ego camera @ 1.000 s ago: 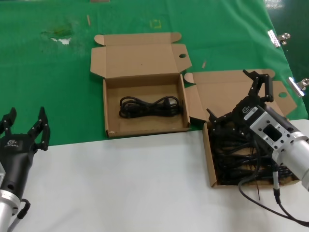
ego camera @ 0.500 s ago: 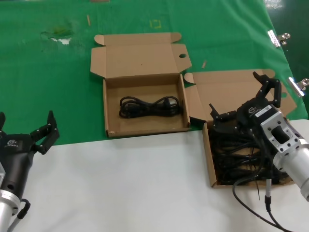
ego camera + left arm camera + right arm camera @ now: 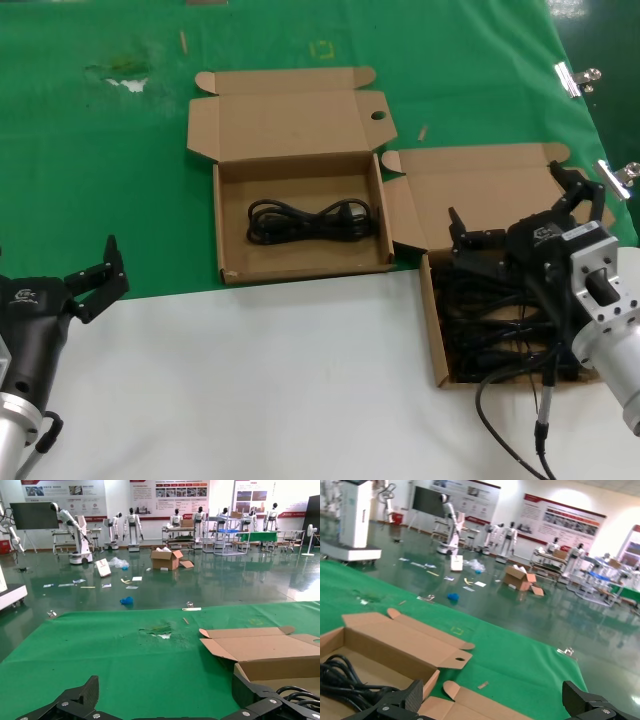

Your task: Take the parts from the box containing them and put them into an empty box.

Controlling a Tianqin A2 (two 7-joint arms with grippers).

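- We see the right gripper [image 3: 522, 220] low over the right-hand box [image 3: 432, 330], at its far end by the raised lid flap; jaws spread wide, nothing between them.
- That box sits at the right of the work area, straddling the white table [image 3: 250, 390] and the green cloth [image 3: 100, 150], and holds a dark heap of parts [image 3: 480, 330], black cords tangled together; we cannot count them.
- Both fingertips are out over the flap, beyond the heap.
- A thin robot cable [image 3: 500, 400] hangs from the right wrist across the box's near edge onto the table.
- The second box [image 3: 228, 215], lid open, lies farther back and to the left on the cloth, with a single coiled cord [image 3: 312, 220] on its floor.
- The left gripper [image 3: 60, 285] is at the near left, over the line where table meets cloth, well apart from both boxes; jaws open wide, empty.
- In the left wrist view we see the second box's flaps [image 3: 250, 642] beyond the open fingers [image 3: 75, 702].
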